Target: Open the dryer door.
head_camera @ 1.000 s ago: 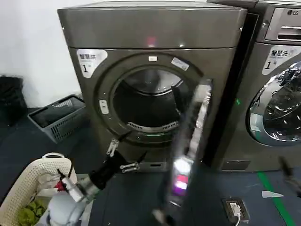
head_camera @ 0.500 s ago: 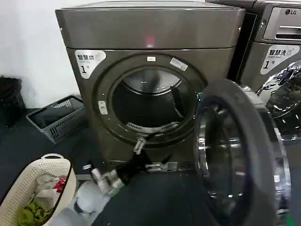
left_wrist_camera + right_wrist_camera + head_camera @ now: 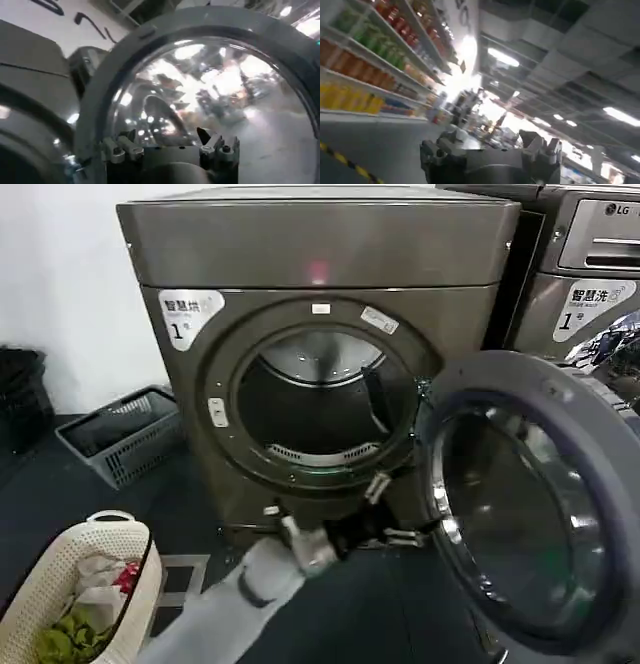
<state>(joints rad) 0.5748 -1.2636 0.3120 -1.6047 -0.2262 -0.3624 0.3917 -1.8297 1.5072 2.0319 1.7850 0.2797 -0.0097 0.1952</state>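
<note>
The dryer [image 3: 320, 244] is a bronze-grey front-loader with a "1" label and a pink light. Its round drum opening [image 3: 320, 414] is uncovered. The dryer door [image 3: 590, 414] stands swung out to the right, its dark grey inner face and glass turned toward me. My left gripper [image 3: 393, 511] reaches in low between the opening and the door's near edge, open, with nothing between its fingers. In the left wrist view the door's glass [image 3: 210, 85] sits close ahead of the open left gripper [image 3: 167, 136]. My right gripper [image 3: 487, 141] points off at shelves and ceiling, open and empty.
An LG-marked machine [image 3: 590, 254] stands directly right of the dryer, behind the opened door. A grey crate [image 3: 125, 434] sits on the floor at the left wall. A white laundry basket [image 3: 60, 584] with clothes is at the lower left.
The door has swung from edge-on to wide open toward the right. My left arm has moved right and forward after it, from the lower left to beneath the drum opening.
</note>
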